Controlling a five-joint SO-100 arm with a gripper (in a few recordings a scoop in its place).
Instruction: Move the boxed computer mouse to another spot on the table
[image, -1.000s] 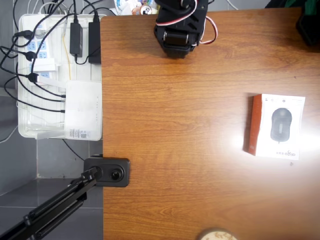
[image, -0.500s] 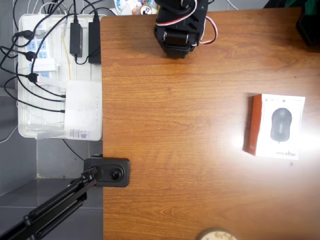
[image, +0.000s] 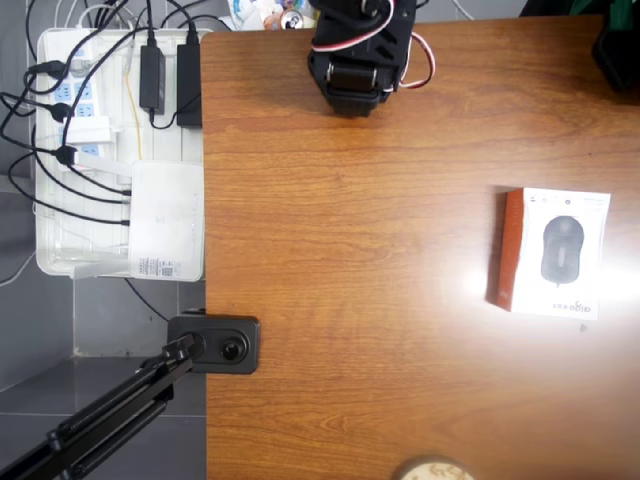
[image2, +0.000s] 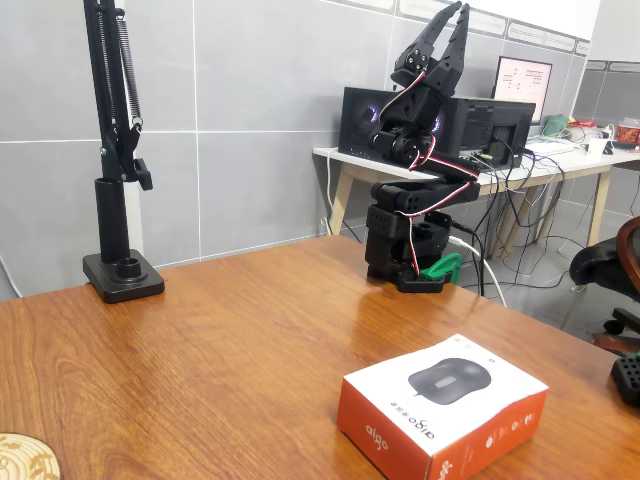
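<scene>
Arm folded back at the top of the overhead view, gripper (image2: 447, 22) pointing straight up in the fixed view, fingers slightly parted, holding nothing. The boxed computer mouse (image: 552, 252) lies flat near the surface's (image: 350, 280) right edge, wide bare wood stretching to its left.

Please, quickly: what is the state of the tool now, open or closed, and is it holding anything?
Tool: raised high above the arm's base, fingers slightly apart, holding nothing; the boxed computer mouse lies untouched on the table.
</scene>
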